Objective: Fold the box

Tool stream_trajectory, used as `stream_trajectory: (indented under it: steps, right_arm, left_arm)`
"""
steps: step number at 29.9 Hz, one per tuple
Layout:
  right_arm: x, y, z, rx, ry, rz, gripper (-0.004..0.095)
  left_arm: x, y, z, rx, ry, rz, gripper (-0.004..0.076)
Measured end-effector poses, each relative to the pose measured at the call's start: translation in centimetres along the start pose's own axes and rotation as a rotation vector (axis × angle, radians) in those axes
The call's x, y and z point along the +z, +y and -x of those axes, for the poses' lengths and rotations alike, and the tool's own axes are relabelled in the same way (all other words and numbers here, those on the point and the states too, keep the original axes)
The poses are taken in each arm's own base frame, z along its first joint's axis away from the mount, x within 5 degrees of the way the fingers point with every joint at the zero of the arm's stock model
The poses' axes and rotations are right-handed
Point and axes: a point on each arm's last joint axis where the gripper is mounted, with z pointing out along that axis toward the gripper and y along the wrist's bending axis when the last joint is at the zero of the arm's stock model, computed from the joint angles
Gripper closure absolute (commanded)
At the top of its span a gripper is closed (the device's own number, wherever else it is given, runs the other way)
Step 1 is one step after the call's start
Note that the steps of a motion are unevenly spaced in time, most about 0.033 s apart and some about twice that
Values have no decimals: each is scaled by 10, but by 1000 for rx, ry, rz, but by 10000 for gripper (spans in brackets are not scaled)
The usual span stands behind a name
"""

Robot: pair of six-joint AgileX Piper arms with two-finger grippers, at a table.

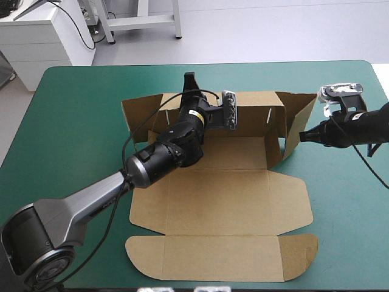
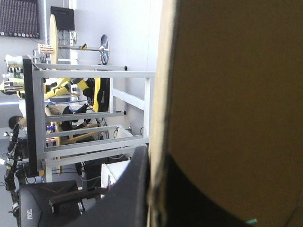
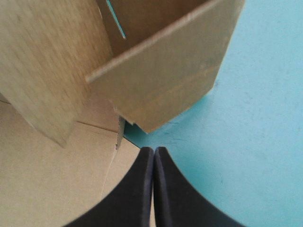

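The brown box (image 1: 225, 201) lies open on the teal-green cover, its base and lid flat and its back wall (image 1: 255, 115) raised. My left gripper (image 1: 189, 82) sits at the top edge of that wall toward its left end, shut on the box. In the left wrist view the board (image 2: 236, 94) stands on edge between the black fingers (image 2: 135, 189). My right gripper (image 1: 302, 137) is shut and empty, its tip just outside the raised right side flap (image 1: 301, 118). In the right wrist view its point (image 3: 154, 150) is a little short of the flap's lower corner (image 3: 175, 80).
The lid's rounded front flap (image 1: 219, 258) reaches close to the table's front edge. Bare teal-green cover (image 1: 79, 121) lies left of the box, and more of it (image 3: 255, 142) to the right beside my right gripper.
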Motion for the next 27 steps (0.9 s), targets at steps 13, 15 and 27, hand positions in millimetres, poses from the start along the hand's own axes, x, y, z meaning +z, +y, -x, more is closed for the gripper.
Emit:
stream_trajectory:
  steps: [13, 15, 27]
  right_arm:
    - [-26, 2, 29, 22, -157, -38, 927]
    - [-28, 1, 35, 22, -173, -40, 927]
    - [12, -20, 67, 37, -128, -31, 927]
  left_arm:
    - [10, -35, -6, -6, 12, 33, 731]
    - [10, -39, -6, 11, 10, 40, 732]
    - [10, -59, -9, 73, -1, 96, 731]
